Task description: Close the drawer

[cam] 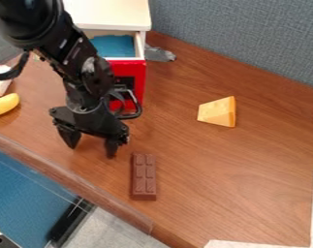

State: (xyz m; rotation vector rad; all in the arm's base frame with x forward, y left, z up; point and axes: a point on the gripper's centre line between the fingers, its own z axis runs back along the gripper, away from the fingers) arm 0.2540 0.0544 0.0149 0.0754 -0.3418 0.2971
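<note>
Clearly, 1 red drawer [138,73] sits open.
The tool [90,142], its 2 fingers wide apart, hangs near the chocolate bar [144,177].

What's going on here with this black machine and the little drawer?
A robot arm is there to close the red-fronted drawer, which stands open. Its end effector hangs in front of the drawer with its fingers apart, holding nothing. A chocolate bar and a cheese wedge lie on the wooden table, and nobody is handling them.
</note>
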